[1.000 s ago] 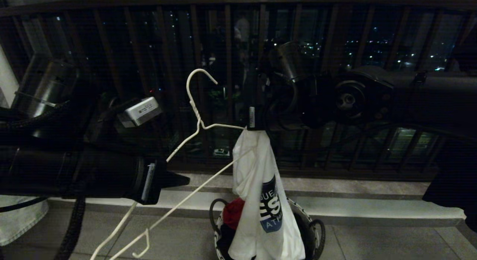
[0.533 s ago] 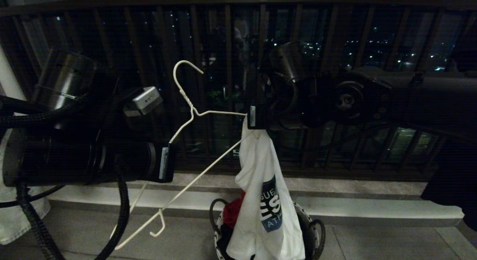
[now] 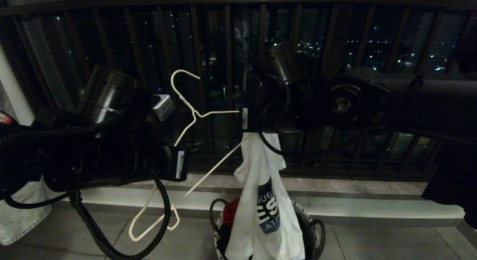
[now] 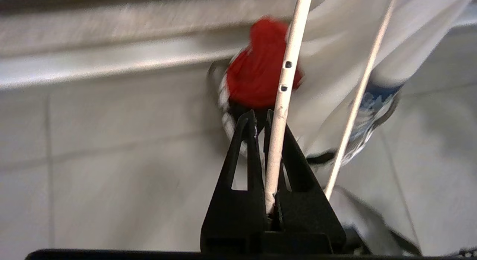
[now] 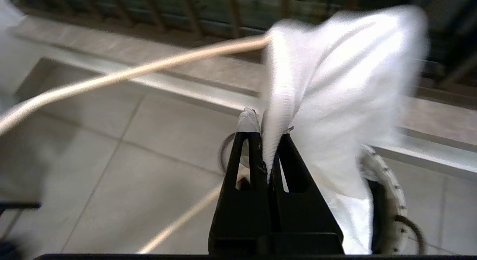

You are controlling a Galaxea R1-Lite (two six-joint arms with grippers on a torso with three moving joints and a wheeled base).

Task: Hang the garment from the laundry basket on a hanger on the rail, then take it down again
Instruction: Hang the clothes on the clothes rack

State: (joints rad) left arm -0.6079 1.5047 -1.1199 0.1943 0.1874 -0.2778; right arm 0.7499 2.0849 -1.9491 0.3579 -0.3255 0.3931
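The garment (image 3: 261,215), a white T-shirt with a dark blue logo, hangs bunched above the laundry basket (image 3: 317,230). My right gripper (image 5: 266,127) is shut on a fold at its top edge, at the middle of the head view (image 3: 249,130). The cream wire hanger (image 3: 193,116) is tilted, hook up. One shoulder end reaches the cloth beside the right gripper, and the bottom bar slants down to the left. My left gripper (image 4: 259,114) is shut on the hanger's wire (image 4: 283,88). The rail is out of view.
A red piece (image 3: 233,211) lies in the basket. A pale denim piece (image 3: 20,211) hangs at the lower left and a black garment (image 3: 451,185) at the right. The dark barred railing (image 3: 223,47) and a stone ledge (image 3: 372,209) run behind.
My left arm has moved sideways and turned the hanger. Its low corner has risen and swung toward the basket, and the hook has shifted left. The right gripper with the garment has edged slightly left.
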